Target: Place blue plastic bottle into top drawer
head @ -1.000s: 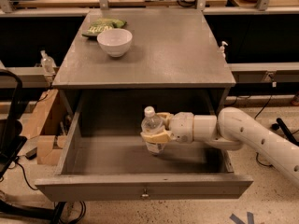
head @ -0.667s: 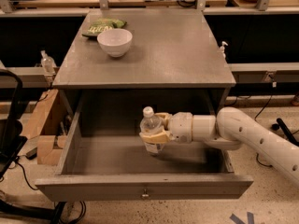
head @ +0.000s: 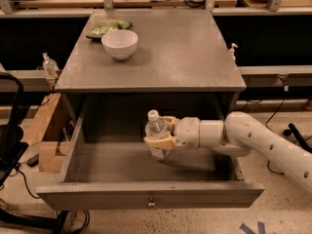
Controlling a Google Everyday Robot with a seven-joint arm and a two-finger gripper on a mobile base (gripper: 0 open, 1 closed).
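Blue plastic bottle (head: 155, 128) upright, cap (head: 153, 115) up, in gripper (head: 160, 132) inside top drawer (head: 122, 195)

My arm (head: 265, 143) is a fat white tube, smooth and rounded (small dark dots run along it), narrowing to a ringed white wrist (head: 204, 133). My gripper (head: 157, 130), just below the middle of the bench's (head: 195, 57) front edge, has cream-tan fingers (head: 157, 142).

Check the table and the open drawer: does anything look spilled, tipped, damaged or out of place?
Nothing stands out. The blue plastic bottle stands upright, cap on, inside the open top drawer, held by the gripper. On the table, the white bowl sits upright beside a green packet; no spill shows.
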